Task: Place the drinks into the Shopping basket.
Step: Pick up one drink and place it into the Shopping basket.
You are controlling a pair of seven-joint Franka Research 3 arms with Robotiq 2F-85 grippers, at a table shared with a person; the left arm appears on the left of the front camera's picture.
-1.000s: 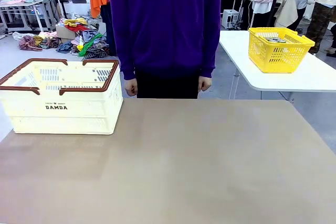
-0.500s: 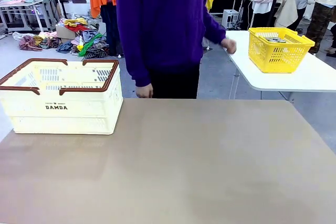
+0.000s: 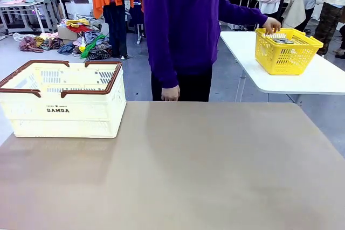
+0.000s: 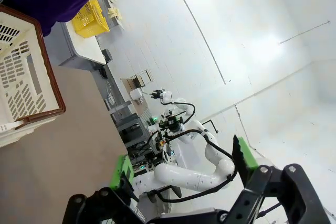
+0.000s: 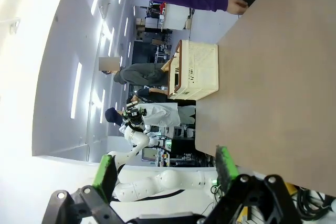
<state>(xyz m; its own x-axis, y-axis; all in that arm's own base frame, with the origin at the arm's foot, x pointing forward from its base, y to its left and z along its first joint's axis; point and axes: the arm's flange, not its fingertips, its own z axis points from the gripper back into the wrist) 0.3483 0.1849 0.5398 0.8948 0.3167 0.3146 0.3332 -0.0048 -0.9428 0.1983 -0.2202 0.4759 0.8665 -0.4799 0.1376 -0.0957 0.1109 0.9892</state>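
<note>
The cream-white Shopping basket (image 3: 63,99) with reddish-brown rim and "DAMDA" print stands at the table's far left, and I see nothing inside it. It also shows in the left wrist view (image 4: 23,80) and the right wrist view (image 5: 197,71). The drinks are out of view; grey shapes inside the yellow basket (image 3: 285,51) are too small to tell. My left gripper (image 4: 182,163) is open in the air with nothing between its green pads. My right gripper (image 5: 165,170) is likewise open and holds nothing, beyond the table's edge.
A person in a purple top stands at the far edge, one hand (image 3: 271,24) on the rim of the yellow basket on a white side table (image 3: 318,82) at back right, the other hand (image 3: 170,93) hanging by the brown table (image 3: 183,171).
The person has turned toward picture right and stretched an arm out to the yellow basket. The Shopping basket has not moved.
</note>
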